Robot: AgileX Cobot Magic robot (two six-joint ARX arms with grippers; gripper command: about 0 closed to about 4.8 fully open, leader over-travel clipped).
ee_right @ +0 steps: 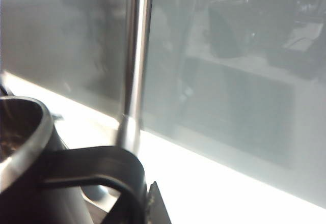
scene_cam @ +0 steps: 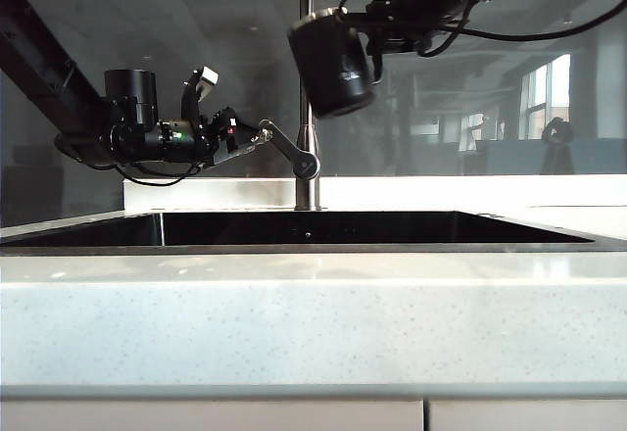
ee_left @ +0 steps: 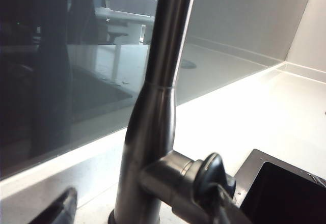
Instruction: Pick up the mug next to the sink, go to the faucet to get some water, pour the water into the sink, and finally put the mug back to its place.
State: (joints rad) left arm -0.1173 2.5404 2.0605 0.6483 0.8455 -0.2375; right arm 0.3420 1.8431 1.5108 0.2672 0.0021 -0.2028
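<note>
The right gripper (scene_cam: 377, 34) holds the mug (scene_cam: 331, 62) by its handle (ee_right: 109, 170), tilted in the air beside the faucet (scene_cam: 307, 88) above the sink (scene_cam: 294, 228). The left gripper (scene_cam: 263, 135), jaws wide, sits at the faucet's lever (scene_cam: 289, 150).

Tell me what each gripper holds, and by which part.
The right gripper, high beside the faucet, holds the mug by its handle. The left gripper is at the faucet's lever; whether it grips cannot be told.
</note>
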